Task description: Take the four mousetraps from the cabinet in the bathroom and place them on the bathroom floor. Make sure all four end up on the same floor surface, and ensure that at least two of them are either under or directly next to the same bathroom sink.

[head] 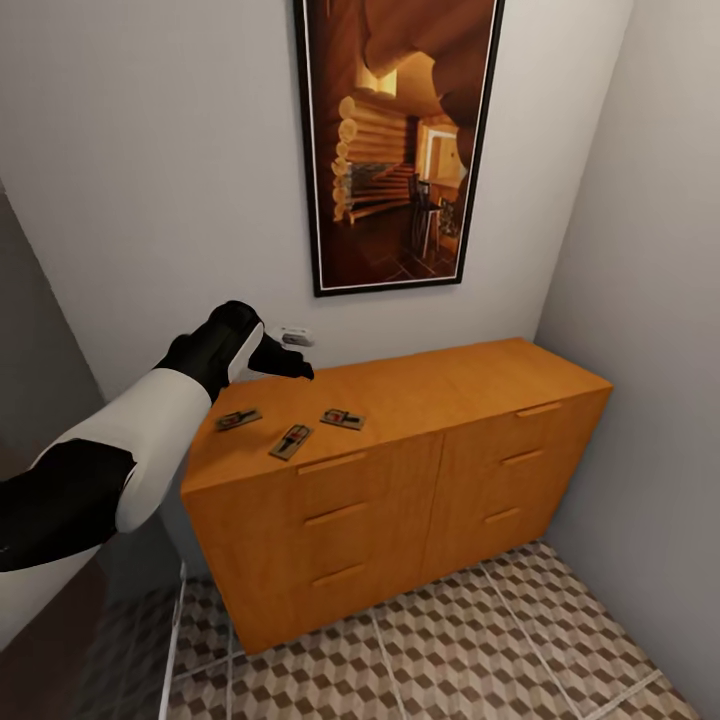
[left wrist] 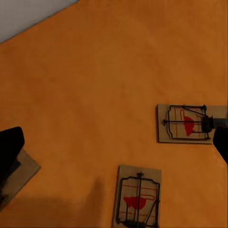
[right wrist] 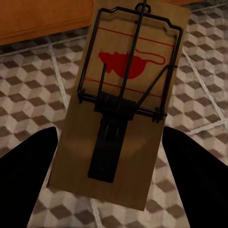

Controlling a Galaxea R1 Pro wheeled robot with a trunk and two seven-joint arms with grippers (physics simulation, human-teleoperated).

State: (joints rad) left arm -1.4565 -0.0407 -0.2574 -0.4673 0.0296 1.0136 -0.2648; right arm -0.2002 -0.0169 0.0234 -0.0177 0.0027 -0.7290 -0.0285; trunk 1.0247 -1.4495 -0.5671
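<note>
Orange-brown cabinet [head: 420,400] top under framed picture [head: 400,140] — three mousetraps [head: 291,441], left jaws spread above; right jaws pinching a fourth mousetrap [right wrist: 126,99].

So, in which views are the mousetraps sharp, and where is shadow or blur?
Right wrist view: held mousetrap large, sharp; fingers black blurs. Left wrist view: two traps clear, soft shadow near the lower one. Head view: traps on the cabinet small, soft.

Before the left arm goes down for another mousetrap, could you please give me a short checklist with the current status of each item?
1. Three mousetraps lie on the cabinet top: ok.
2. Left gripper above the cabinet top, near them: ok.
3. Left gripper open: ok, its fingers stand wide apart.
4. Right gripper holds a fourth mousetrap: ok.
5. That trap set on the bathroom floor: not ok.
6. Sink location: cannot tell.
</note>
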